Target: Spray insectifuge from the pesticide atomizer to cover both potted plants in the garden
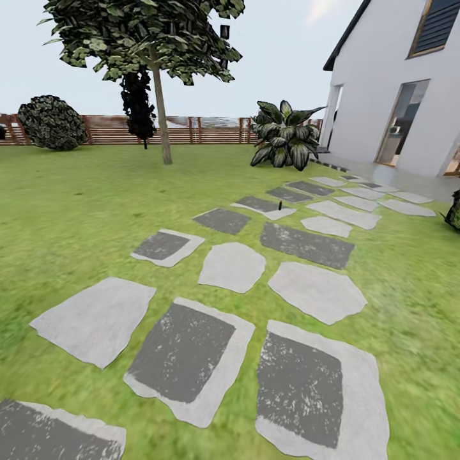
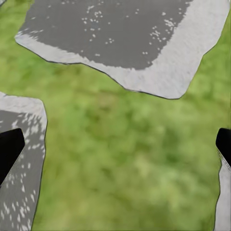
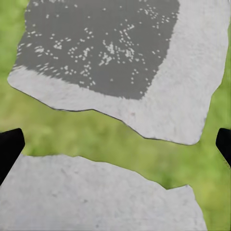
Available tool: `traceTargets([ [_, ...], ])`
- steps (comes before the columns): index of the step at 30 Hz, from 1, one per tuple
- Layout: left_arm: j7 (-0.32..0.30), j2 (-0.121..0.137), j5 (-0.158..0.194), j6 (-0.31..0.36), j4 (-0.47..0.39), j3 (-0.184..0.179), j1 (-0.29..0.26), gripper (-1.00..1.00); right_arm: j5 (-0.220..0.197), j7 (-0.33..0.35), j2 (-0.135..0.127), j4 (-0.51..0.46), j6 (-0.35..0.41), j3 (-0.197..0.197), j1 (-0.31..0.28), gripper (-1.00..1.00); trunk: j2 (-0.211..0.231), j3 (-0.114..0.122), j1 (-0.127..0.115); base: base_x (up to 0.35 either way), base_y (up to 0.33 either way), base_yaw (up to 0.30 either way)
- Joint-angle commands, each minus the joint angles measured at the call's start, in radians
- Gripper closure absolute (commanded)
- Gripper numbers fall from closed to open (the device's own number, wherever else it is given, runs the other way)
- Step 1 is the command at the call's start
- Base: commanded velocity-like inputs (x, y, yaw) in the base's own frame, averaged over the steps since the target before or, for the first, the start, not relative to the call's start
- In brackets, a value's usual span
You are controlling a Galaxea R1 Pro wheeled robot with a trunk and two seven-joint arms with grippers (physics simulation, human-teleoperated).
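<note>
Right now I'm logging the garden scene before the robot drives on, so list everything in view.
pesticide atomizer: one, small, dark, upright on a far paving slab
paving slabs: many, grey, winding across the lawn
lawn: green
tree: one, thin trunk, by the fence
fence: brown slats, far edge
bush: one, dark, far left
broad-leaved plant: one, big, by the house
house: white, right
left gripper: black fingertips apart
right gripper: black fingertips apart
</note>
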Motion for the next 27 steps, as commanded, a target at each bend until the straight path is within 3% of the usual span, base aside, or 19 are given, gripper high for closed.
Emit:
traceTargets([
  [1,0.000,0.000,0.000,-0.003,0.001,0.000,-0.001,-1.00,0.002,-0.002,0.000,0.001,-0.003,-0.001,-0.001,-1.00,0.000,-0.001,0.000,0.338,0.000,0.000],
  [27,0.000,0.001,0.001,-0.003,0.001,0.000,-0.001,-1.00,0.002,-0.006,0.000,0.001,-0.002,-0.002,-0.001,-1.00,0.000,-0.001,0.000,0.338,0.000,0.000],
])
